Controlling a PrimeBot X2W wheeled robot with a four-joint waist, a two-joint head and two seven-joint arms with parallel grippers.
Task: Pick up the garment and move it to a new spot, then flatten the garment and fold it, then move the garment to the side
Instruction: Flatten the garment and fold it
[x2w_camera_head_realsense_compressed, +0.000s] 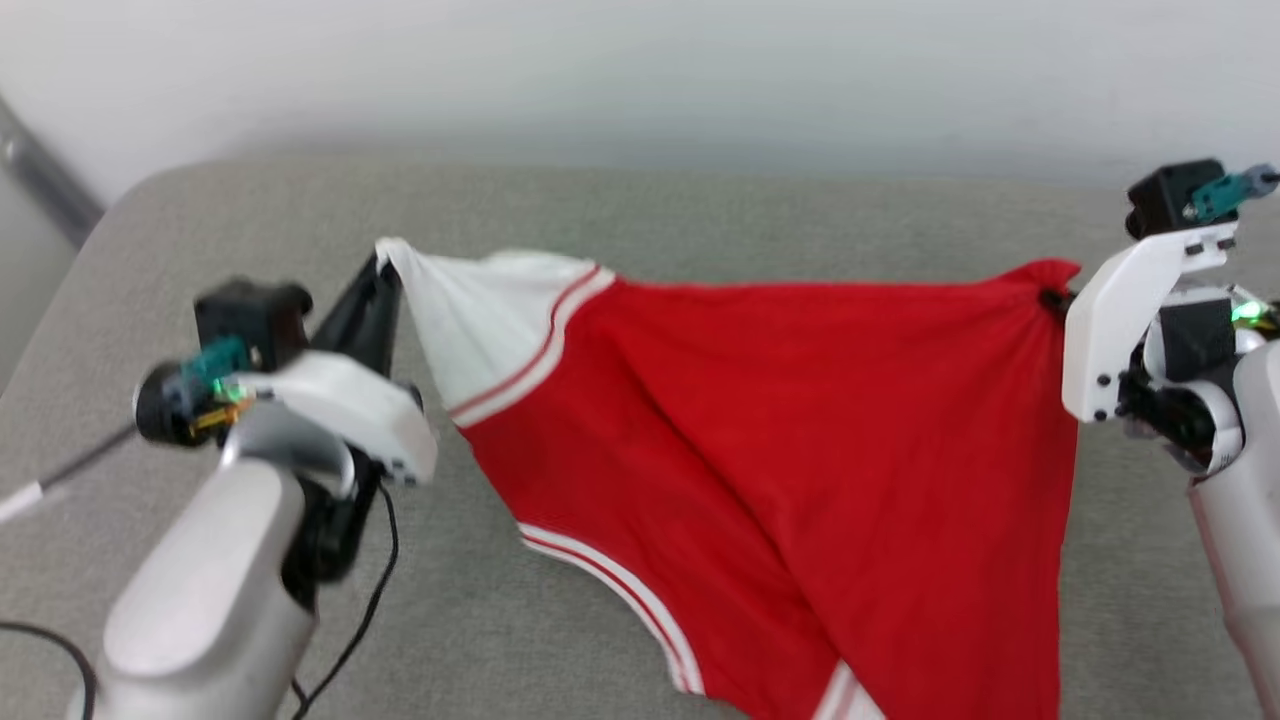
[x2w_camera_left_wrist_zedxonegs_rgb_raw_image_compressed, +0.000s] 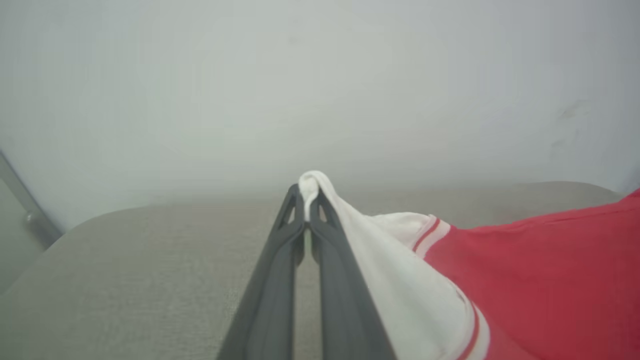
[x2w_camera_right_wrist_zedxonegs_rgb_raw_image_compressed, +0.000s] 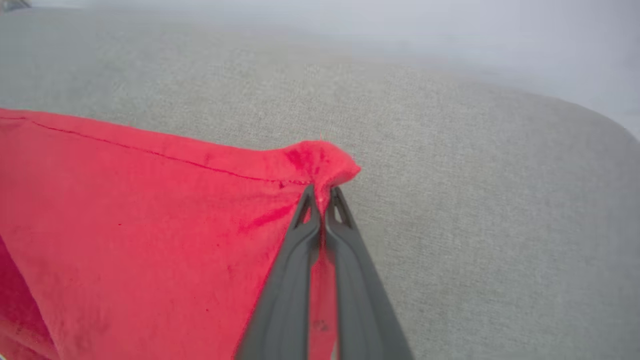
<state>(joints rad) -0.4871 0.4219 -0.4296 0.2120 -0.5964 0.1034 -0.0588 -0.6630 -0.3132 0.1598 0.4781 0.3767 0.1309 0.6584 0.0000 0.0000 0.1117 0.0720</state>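
The red jersey-style garment (x2w_camera_head_realsense_compressed: 760, 420), with white sleeves trimmed in red stripes, hangs stretched above the grey woven surface (x2w_camera_head_realsense_compressed: 700, 200). In the head view its top edge runs from 9 to 3 o'clock and the rest sags toward 6. The left gripper (x2w_camera_head_realsense_compressed: 385, 270) has its dark fingers pinched together on a white sleeve tip at 9 o'clock. The right gripper (x2w_camera_head_realsense_compressed: 1050, 298) is clamped on a red corner at 3. Holding two well-separated points probably lets the cloth open out, ready to be laid flat elsewhere.

Bright, even, soft light; head view slightly blurred, backgrounds hazy throughout.
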